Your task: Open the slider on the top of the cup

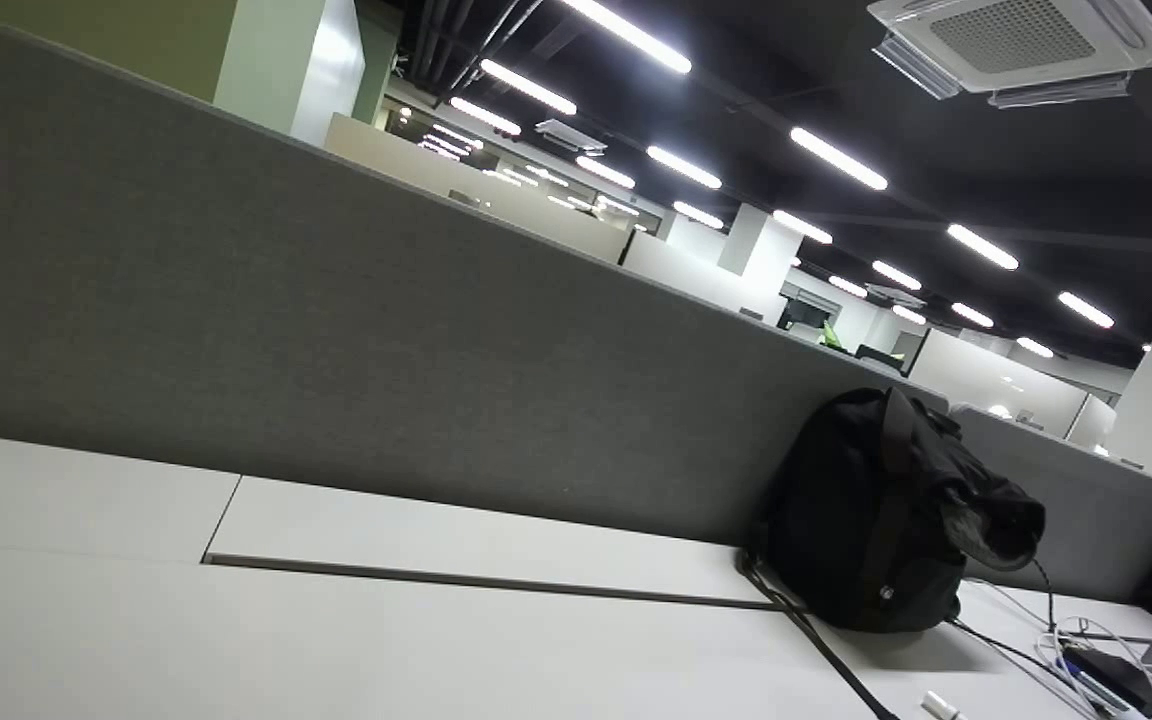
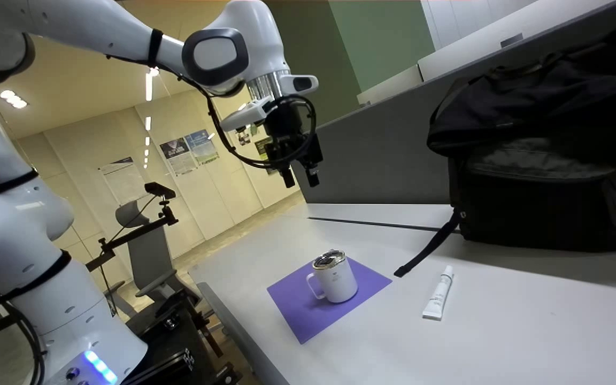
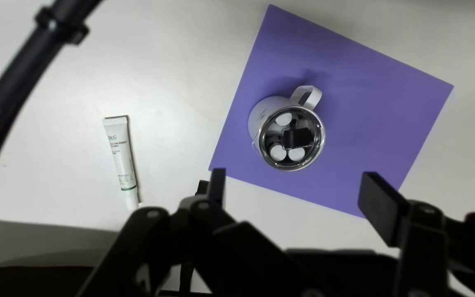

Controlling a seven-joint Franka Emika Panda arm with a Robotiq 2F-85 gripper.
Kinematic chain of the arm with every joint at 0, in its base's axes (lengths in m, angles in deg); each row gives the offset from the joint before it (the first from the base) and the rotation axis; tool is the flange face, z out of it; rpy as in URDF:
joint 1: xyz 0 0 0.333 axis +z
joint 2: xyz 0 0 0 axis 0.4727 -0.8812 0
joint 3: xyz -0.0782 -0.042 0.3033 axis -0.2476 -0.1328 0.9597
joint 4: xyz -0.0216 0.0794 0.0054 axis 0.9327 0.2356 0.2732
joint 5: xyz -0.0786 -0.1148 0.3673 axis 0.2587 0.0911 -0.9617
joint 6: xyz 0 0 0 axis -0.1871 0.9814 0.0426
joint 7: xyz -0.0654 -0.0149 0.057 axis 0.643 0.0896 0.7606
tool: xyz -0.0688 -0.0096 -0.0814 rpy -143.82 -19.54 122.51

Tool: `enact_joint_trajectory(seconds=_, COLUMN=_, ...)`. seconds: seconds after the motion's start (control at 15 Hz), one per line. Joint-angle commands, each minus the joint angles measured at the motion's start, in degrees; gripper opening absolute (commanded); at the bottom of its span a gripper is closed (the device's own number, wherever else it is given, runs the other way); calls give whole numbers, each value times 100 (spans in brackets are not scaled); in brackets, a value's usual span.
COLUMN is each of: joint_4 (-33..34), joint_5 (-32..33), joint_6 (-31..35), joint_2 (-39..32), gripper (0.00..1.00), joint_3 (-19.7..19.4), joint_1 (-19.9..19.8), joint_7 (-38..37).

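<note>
Firstly, can see in an exterior view a white cup (image 2: 340, 280), standing upright upon a purple sheet (image 2: 305, 315), itself laid flat on the pale bench (image 2: 372, 347). Notice on the cup some print, too small for reading, and at the side a handle (image 3: 314, 99), of the same white colour. From above, in the wrist view, find the mouth of the cup covered by a round, transparent lid (image 3: 271, 136) with a shiny rim, and close to the middle of this lid a black slider (image 3: 299, 137). Can count also three white spots (image 3: 278, 153) near the slider, but cannot tell whether on the lid or beneath it. Likewise cannot tell the contents of the cup, nor with certainty the position of the slider, opened or closed. Regarding the fingers (image 3: 379, 208), see them spread, with a wide gap in between, high over the bench and well apart from the cup. Next to the purple sheet, but separate from it, find a white tube (image 3: 118, 156), lying flat directly on the bench, with the cap (image 3: 132, 201) fitted; can read on it "Dr.G", but cannot tell the amount inside. In both exterior views, notice also a black bag (image 1: 866, 510) on the bench, close to a grey partition (image 1: 386, 300), with a strap (image 2: 430, 250) stretched out until just beside a corner of the purple sheet. Cannot see into this bag.
</note>
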Motion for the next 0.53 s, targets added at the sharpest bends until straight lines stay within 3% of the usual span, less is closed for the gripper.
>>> enact_joint_trajectory(seconds=0.0, joint_4=8, joint_5=4, joint_6=-39, joint_2=2, gripper=90, joint_3=-140, joint_1=141, joint_7=-3)
enact_joint_trajectory(seconds=0.13, joint_4=8, joint_5=19, joint_6=-58, joint_2=3, gripper=99, joint_3=-148, joint_1=150, joint_7=-4)
enact_joint_trajectory(seconds=0.47, joint_4=8, joint_5=36, joint_6=-60, joint_2=3, gripper=99, joint_3=-150, joint_1=151, joint_7=-5)
